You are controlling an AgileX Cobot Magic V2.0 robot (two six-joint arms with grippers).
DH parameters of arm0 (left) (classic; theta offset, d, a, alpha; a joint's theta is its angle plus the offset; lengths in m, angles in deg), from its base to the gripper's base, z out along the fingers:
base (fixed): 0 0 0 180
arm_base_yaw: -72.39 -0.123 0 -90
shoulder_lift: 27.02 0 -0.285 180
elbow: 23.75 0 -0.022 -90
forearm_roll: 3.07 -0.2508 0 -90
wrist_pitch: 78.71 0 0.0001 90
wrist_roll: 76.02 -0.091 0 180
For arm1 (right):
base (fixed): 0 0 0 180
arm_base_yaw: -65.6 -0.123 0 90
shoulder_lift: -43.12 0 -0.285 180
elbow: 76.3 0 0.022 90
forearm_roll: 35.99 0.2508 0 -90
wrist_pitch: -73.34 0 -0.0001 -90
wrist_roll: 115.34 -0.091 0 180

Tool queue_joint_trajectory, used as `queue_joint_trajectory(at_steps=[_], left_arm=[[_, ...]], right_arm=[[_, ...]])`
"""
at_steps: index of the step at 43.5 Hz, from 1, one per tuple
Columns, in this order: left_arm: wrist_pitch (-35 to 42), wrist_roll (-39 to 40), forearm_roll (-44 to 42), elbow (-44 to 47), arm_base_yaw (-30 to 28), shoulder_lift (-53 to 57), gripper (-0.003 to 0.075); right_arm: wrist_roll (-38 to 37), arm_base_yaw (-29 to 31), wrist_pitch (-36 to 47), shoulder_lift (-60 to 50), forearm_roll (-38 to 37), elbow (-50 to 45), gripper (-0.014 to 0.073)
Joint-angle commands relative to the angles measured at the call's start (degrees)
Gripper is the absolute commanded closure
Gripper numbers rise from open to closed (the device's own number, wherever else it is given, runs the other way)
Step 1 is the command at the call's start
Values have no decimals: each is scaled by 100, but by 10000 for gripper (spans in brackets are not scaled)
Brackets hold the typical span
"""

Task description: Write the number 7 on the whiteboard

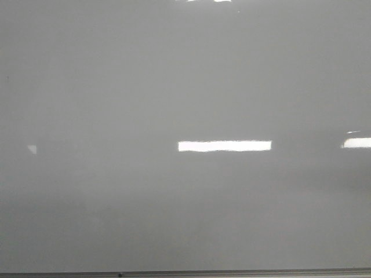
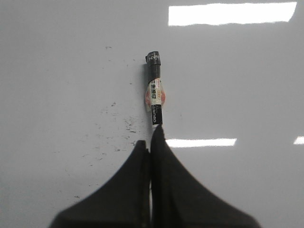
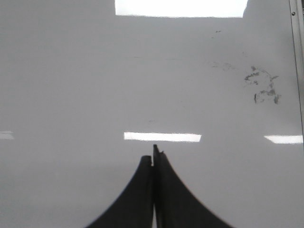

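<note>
The whiteboard (image 1: pixel 174 87) is a glossy pale grey board that fills the front view, and it bears no number 7 in any view. Neither gripper shows in the front view. In the left wrist view my left gripper (image 2: pixel 149 138) is shut, its jaws pressed together above the board (image 2: pixel 57 71). A black marker (image 2: pixel 155 90) with a white and red label lies on the board just beyond the fingertips, with its near end hidden behind them. In the right wrist view my right gripper (image 3: pixel 153 154) is shut and empty over bare board (image 3: pixel 71 85).
Bright rectangular light reflections (image 1: pixel 224 146) sit on the board. Faint dark marker smudges (image 2: pixel 118 126) lie beside the marker, and more smudges (image 3: pixel 263 85) lie near the board's grey frame edge (image 3: pixel 297 57). The frame edge also runs along the near side (image 1: pixel 232 273).
</note>
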Motion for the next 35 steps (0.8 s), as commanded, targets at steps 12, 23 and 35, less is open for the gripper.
queue_joint_trajectory(at_steps=[12, 23, 35], left_arm=[[475, 13, 50, 73, 33, 74, 741], [475, 13, 50, 73, 33, 74, 741], [475, 13, 50, 73, 33, 74, 741]], right_arm=[[33, 15, 468, -105, -36, 15, 662], [33, 15, 468, -105, -36, 15, 662], [33, 15, 532, -105, -36, 15, 662]])
